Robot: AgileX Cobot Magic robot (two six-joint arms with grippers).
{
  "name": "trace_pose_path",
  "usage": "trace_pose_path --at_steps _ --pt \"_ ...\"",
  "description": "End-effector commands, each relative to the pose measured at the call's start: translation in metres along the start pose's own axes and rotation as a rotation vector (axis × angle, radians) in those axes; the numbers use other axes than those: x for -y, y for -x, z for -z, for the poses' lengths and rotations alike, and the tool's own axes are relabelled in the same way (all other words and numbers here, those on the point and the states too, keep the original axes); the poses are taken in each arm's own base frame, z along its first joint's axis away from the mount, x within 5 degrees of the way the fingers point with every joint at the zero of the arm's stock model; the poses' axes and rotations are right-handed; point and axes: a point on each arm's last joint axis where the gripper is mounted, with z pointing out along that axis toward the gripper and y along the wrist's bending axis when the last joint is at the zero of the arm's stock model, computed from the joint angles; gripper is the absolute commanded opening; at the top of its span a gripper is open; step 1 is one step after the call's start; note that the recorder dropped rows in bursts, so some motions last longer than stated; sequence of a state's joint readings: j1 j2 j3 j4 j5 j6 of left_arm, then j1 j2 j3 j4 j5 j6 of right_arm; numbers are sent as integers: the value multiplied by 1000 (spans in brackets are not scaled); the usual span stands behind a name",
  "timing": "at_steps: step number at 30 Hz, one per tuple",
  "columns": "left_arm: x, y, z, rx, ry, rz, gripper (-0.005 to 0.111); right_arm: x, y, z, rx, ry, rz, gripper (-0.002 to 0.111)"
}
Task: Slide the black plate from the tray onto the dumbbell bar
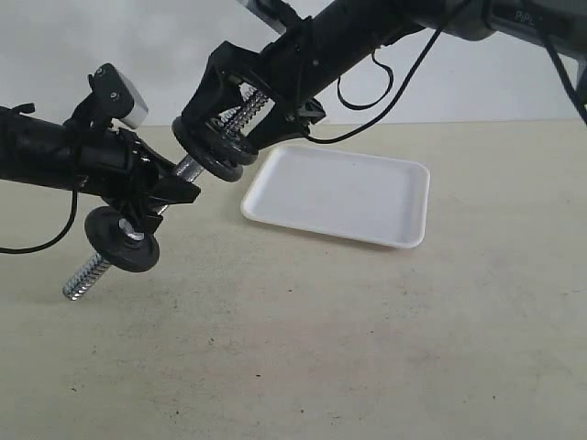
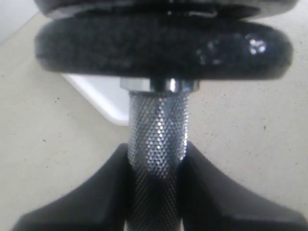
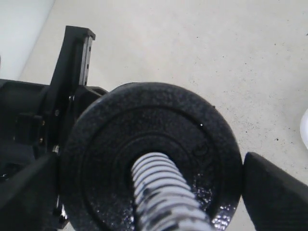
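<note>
**Item: dumbbell assy, held in air over worktop [image 1: 367, 348]**

- Bar [image 2: 157, 134]: chrome, knurled mid, coarse thread at both ends. Tilted, low end toward the ext. view's left, high end up and to the right. Clear of the worktop.
- L gripper [image 2: 156, 163]: on the bar's knurled mid. Fingers [image 2: 110, 187] narrow, clamped on the bar from both sides.
- Black plate [image 3: 149, 144]: off the tray, threaded on the bar's high end. Outermost of two discs there; thread sticks out through its centre hole toward the R wrist cam. Seems close against plate no. 2; any gap can't be made out.
- Plate no. 2 [image 2: 163, 48]: same type, inboard of the black plate, sitting on a chrome collar just above the L fingers.
- Plate no. 3 [image 1: 122, 240]: same type, on the bar's low end, below the L gripper; bare thread shows past it.
- R gripper [image 3: 151, 187]: reaches across to the high end and straddles the black plate. Fingers [image 3: 274, 192] wide, approx. plate width, one at each side of the rim. Can't tell if they press the rim or stand just off it.
- Tray [image 1: 339, 192]: white, flat on the worktop, right of the plates in ext. view, apart from both grippers. One corner shows behind the bar in the L wrist view.
</note>
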State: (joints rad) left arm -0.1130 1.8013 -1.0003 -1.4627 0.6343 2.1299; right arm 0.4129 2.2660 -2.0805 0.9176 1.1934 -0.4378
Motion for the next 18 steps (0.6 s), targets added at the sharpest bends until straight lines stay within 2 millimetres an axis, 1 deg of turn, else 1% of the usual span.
trace_pose_path --at_steps 1,2,3,4,5,6,7,12,18 --pt "-5 40 18 190 26 46 4 -20 2 2 9 80 23 6" --pt "-5 40 18 190 26 46 4 -20 2 2 9 80 23 13" --pt "-5 40 18 190 26 46 4 -20 2 2 9 80 23 26" --pt "-5 40 18 190 26 46 4 -20 2 2 9 80 23 48" --pt "-5 40 18 190 26 46 4 -20 2 2 9 80 21 74" --pt "-5 40 18 190 26 46 4 -20 2 2 7 78 10 106" --pt "-5 40 18 190 26 46 4 -19 1 2 6 74 18 102" --pt "-5 40 18 190 26 46 4 -19 1 2 5 74 10 92" --pt "-5 40 18 190 26 46 4 -19 1 2 5 74 10 92"
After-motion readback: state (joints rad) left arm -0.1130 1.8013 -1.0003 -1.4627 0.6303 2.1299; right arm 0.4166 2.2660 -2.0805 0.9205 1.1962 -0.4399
